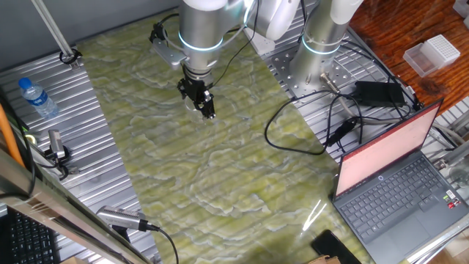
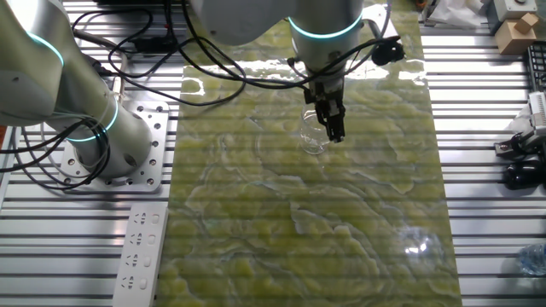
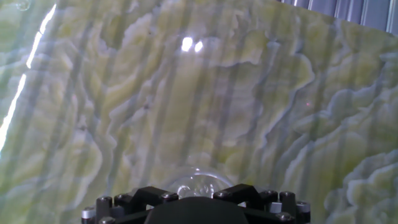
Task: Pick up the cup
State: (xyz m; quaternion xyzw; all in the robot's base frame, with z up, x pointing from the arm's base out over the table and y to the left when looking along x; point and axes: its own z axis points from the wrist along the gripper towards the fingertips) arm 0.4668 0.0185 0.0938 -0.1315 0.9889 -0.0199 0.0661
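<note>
Arm upright over mat (image 2: 256,222) | gripper (image 2: 334,130) open near cup (image 2: 312,136) | fingers downward

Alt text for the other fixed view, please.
The arm's hand hangs over a green marbled mat, its fingers beside or around a small clear cup; a real grip cannot be confirmed. A white power strip lies left of the mat.

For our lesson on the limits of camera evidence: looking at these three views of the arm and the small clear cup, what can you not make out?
1. One fixed view: the small clear round-rimmed cup is nearly lost behind the black two-finger gripper.
2. Hand view: the gripper body covers the fingers and most of the cup, so the grip is unclear.
3. The other fixed view: the cup's see-through walls blur into the green marbled mat; whether it is lifted is uncertain.
</note>
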